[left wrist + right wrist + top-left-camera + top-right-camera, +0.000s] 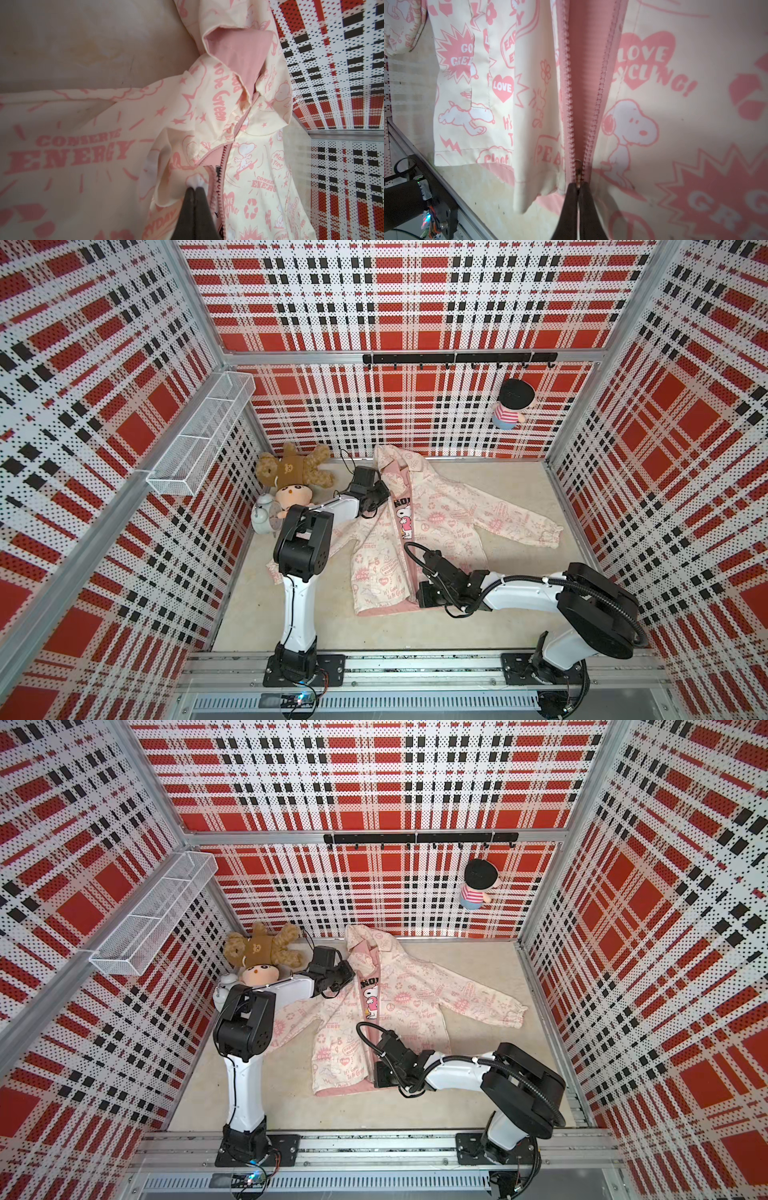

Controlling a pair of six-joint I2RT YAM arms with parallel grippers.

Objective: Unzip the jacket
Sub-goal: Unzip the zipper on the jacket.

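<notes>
From above, each arm's own wrist covers its fingertips. The left arm (pixel 303 539) hides part of one sleeve of the jacket (pixel 449 510) and much of a white object (pixel 259 515) — what it is cannot be told. Up close the left gripper (pixel 195 188) and right gripper (pixel 578 187) run off the frame edge — the zipper slider (pixel 578 166) is half hidden behind closed fingertips

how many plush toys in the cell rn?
3. Brown teddy bear in the far left corner, a pale-faced doll just in front of it, a striped-shirt doll hanging on the back wall. The left arm may hide more.
</notes>
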